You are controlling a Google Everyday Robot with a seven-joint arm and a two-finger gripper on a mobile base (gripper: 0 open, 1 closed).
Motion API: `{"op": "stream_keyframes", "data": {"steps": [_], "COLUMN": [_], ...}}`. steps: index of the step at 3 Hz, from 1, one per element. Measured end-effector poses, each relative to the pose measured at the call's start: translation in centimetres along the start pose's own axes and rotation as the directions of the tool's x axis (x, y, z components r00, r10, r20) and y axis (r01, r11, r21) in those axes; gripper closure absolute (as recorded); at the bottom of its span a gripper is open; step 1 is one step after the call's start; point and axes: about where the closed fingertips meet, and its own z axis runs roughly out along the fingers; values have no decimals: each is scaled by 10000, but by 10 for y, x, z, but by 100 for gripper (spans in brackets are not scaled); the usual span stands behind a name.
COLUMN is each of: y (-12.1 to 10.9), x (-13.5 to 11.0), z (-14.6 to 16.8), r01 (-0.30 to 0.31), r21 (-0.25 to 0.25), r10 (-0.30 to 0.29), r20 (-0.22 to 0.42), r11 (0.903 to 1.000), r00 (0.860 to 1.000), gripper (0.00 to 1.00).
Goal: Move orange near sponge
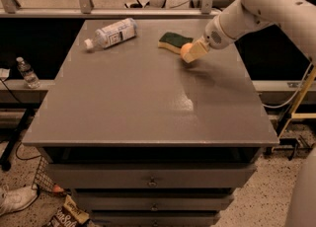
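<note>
The sponge (174, 42), pale yellow with a dark green top, lies at the back of the grey table (148, 97). The orange (186, 50) sits right next to the sponge's right end, between my gripper's fingers. My gripper (190, 53) reaches in from the right on a white arm and is shut on the orange, low over the table top. The orange is partly hidden by the tan fingers (196, 52).
A clear plastic bottle (111, 33) with a white label lies on its side at the back left. A small water bottle (27, 72) stands on a ledge left of the table. A railing runs behind the table. Drawers sit below the front edge.
</note>
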Motion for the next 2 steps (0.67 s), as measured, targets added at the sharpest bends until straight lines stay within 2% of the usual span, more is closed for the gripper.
{"op": "stream_keyframes", "data": {"steps": [1, 2], "y": [0, -1], "x": [1, -15], "z": [6, 21], "r01": [-109, 110], "r21": [-110, -511], "r10": [110, -95], "r20": [96, 306], "r11": [9999, 9986], "r00": [9999, 9995], "gripper": [100, 100]}}
